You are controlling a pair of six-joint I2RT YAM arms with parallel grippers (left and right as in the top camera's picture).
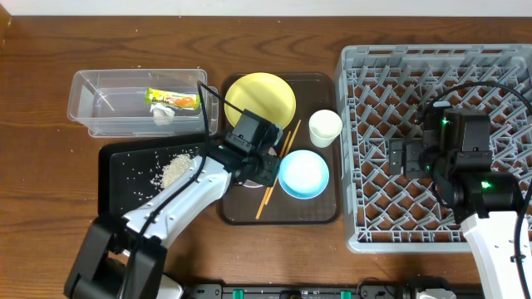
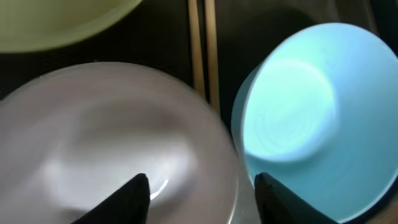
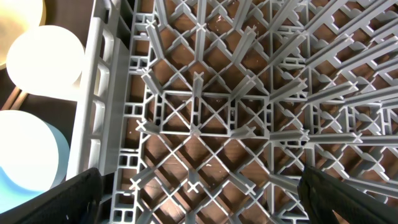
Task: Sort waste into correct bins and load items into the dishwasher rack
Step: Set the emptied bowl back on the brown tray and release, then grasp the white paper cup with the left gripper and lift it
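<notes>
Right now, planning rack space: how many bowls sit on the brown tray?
2: a white bowl under the left fingers, and a light blue bowl right of it, past the chopsticks. The arm may hide more.

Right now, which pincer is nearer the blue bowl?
Left. The left pincer hangs over the white bowl, right beside the blue bowl; the right pincer is over the rack, apart.

The dark brown wooden surface [image 1: 50,50] carries four things side by side. At ten o'clock sits the clear tub [image 1: 116,91]. Just below it, at eight o'clock, lies the black tray [image 1: 116,195]. Its right edge is against the brown serving tray [image 1: 316,208] in the middle. The grey rack [image 1: 399,53] fills the three o'clock side, just beside the serving tray, and the wood shows through its lattice floor.
</notes>
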